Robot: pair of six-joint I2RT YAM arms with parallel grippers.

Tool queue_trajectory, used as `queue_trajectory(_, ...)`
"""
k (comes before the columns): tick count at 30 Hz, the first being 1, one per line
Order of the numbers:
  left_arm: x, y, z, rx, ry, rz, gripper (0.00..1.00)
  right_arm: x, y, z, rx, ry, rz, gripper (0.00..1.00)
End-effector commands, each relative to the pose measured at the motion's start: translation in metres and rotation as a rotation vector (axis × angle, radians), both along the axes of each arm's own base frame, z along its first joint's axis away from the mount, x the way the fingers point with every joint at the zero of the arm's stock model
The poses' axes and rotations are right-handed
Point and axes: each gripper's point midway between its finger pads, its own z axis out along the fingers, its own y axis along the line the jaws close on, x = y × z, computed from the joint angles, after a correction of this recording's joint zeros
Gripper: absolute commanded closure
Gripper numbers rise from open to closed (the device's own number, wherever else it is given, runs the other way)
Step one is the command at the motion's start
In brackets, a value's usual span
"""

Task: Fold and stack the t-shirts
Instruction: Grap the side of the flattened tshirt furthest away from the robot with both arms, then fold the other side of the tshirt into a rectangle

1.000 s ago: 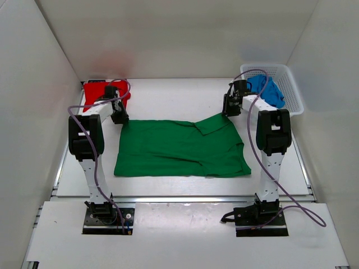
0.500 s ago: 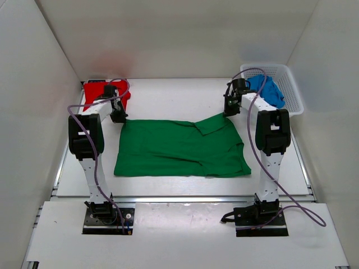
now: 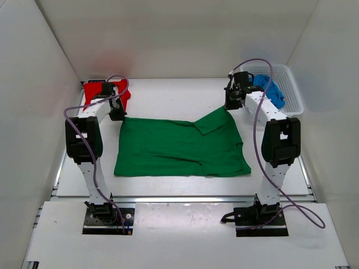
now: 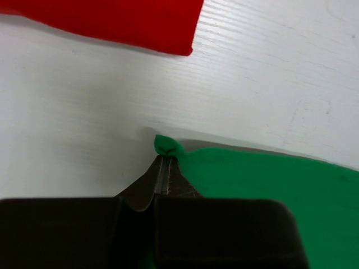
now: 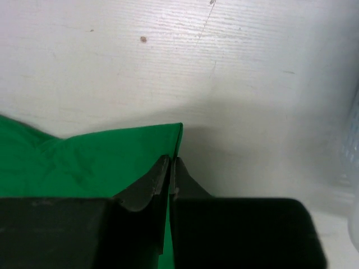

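Observation:
A green t-shirt (image 3: 179,147) lies spread on the white table between the two arms. My left gripper (image 3: 119,116) is shut on its far left corner (image 4: 167,147), which pokes out past the fingertips. At the far right corner (image 5: 175,134), my right gripper (image 3: 229,105) is shut on the cloth and holds it a little off the table. A folded red t-shirt (image 3: 104,92) lies at the back left, beyond the left gripper, and its edge (image 4: 112,22) fills the top of the left wrist view. A blue t-shirt (image 3: 268,91) sits in the basket.
A white plastic basket (image 3: 287,89) stands at the back right, close to the right arm. White walls enclose the table on three sides. A metal rail (image 3: 179,197) runs along the near edge in front of the arm bases.
Both grippers have shut on the far corners of the green t-shirt. The right gripper has lifted its corner and pulled it toward the back right; the left gripper has risen slightly.

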Motion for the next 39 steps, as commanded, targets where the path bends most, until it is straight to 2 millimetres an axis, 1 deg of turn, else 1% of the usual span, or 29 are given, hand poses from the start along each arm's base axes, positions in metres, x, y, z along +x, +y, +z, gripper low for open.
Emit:
queue_trajectory(1, -0.002, -0.004, 0.041, 0.005, -0.086, -0.029, 1.00, -0.007, -0.007, 0.023, -0.007, -0.066, -0.003, 0.98)
queue_trajectory(2, -0.006, -0.005, 0.040, 0.003, -0.083, -0.028, 1.00, -0.009, -0.010, 0.019, -0.007, -0.061, -0.011, 0.97)
queue_trajectory(3, -0.004, -0.006, 0.045, 0.005, -0.100, -0.033, 1.00, -0.012, -0.014, 0.020, -0.005, -0.061, -0.019, 1.00)
queue_trajectory(4, -0.010, -0.005, 0.043, 0.001, -0.088, -0.029, 1.00, -0.015, -0.013, 0.024, 0.002, -0.064, -0.015, 1.00)
queue_trajectory(5, -0.012, -0.007, 0.042, -0.001, -0.080, -0.035, 1.00, -0.020, -0.014, 0.022, 0.007, -0.049, -0.016, 1.00)
queue_trajectory(7, -0.018, -0.008, 0.041, -0.006, -0.071, -0.038, 1.00, -0.026, -0.013, 0.027, 0.012, -0.059, -0.012, 1.00)
queue_trajectory(8, -0.023, -0.006, 0.038, -0.001, -0.063, -0.034, 1.00, -0.030, -0.016, 0.022, 0.009, -0.053, -0.014, 1.00)
queue_trajectory(10, -0.029, -0.006, 0.038, 0.001, -0.060, -0.032, 1.00, -0.039, -0.017, 0.024, 0.015, -0.055, -0.024, 1.00)
queue_trajectory(11, -0.031, -0.007, 0.037, 0.004, -0.057, -0.039, 1.00, -0.041, -0.013, 0.022, 0.029, -0.054, -0.014, 1.00)
queue_trajectory(12, -0.035, -0.006, 0.038, -0.004, -0.055, -0.039, 1.00, -0.044, -0.015, 0.025, 0.033, -0.061, -0.019, 1.00)
queue_trajectory(14, -0.038, -0.006, 0.036, -0.001, -0.053, -0.045, 1.00, -0.049, -0.017, 0.022, 0.042, -0.043, -0.025, 0.99)
queue_trajectory(16, -0.044, -0.003, 0.037, 0.006, -0.049, -0.043, 1.00, -0.055, -0.018, 0.017, 0.038, -0.019, -0.026, 0.99)
queue_trajectory(17, -0.046, 0.000, 0.038, 0.006, -0.047, -0.035, 1.00, -0.054, -0.020, 0.020, 0.039, -0.031, -0.029, 0.99)
queue_trajectory(18, -0.048, -0.002, 0.037, 0.007, -0.043, -0.046, 1.00, -0.057, -0.021, 0.021, 0.034, -0.023, -0.033, 0.99)
queue_trajectory(19, -0.050, -0.001, 0.039, 0.010, -0.044, -0.048, 1.00, -0.060, -0.017, 0.019, 0.040, -0.006, -0.023, 1.00)
queue_trajectory(21, -0.055, 0.005, 0.040, 0.026, -0.036, -0.038, 1.00, -0.068, -0.021, 0.023, 0.053, 0.001, -0.038, 1.00)
queue_trajectory(24, -0.066, 0.003, 0.039, 0.037, -0.028, -0.055, 1.00, -0.087, -0.023, 0.015, 0.076, 0.043, -0.044, 1.00)
queue_trajectory(25, -0.072, 0.006, 0.035, 0.044, -0.020, -0.052, 1.00, -0.093, -0.021, 0.013, 0.086, 0.056, -0.040, 1.00)
queue_trajectory(26, -0.074, 0.008, 0.036, 0.047, -0.028, -0.045, 1.00, -0.100, -0.022, 0.012, 0.084, 0.061, -0.041, 1.00)
queue_trajectory(27, -0.075, 0.009, 0.036, 0.043, -0.031, -0.041, 1.00, -0.104, -0.017, 0.011, 0.095, 0.068, -0.034, 1.00)
queue_trajectory(28, -0.080, 0.009, 0.036, 0.040, -0.023, -0.038, 1.00, -0.111, -0.020, 0.006, 0.093, 0.082, -0.041, 1.00)
queue_trajectory(29, -0.084, 0.010, 0.032, 0.048, -0.014, -0.044, 1.00, -0.118, -0.018, 0.004, 0.105, 0.091, -0.041, 1.00)
queue_trajectory(30, -0.084, 0.012, 0.035, 0.047, -0.023, -0.034, 1.00, -0.126, -0.017, 0.001, 0.112, 0.101, -0.040, 1.00)
queue_trajectory(31, -0.090, 0.012, 0.030, 0.052, -0.007, -0.036, 1.00, -0.128, -0.017, 0.003, 0.121, 0.096, -0.043, 1.00)
queue_trajectory(33, -0.096, 0.013, 0.027, 0.047, -0.006, -0.031, 1.00, -0.140, -0.016, -0.004, 0.131, 0.116, -0.035, 1.00)
queue_trajectory(34, -0.099, 0.012, 0.026, 0.054, -0.007, -0.032, 1.00, -0.147, -0.016, -0.004, 0.138, 0.122, -0.043, 1.00)
queue_trajectory(35, -0.103, 0.013, 0.020, 0.061, 0.006, -0.035, 1.00, -0.150, -0.010, 0.000, 0.155, 0.109, -0.028, 1.00)
queue_trajectory(36, -0.103, 0.012, 0.020, 0.058, 0.002, -0.041, 1.00, -0.153, -0.007, -0.001, 0.164, 0.110, -0.022, 1.00)
queue_trajectory(39, -0.108, 0.017, 0.016, 0.093, 0.012, -0.031, 1.00, -0.163, -0.005, 0.000, 0.177, 0.113, -0.019, 1.00)
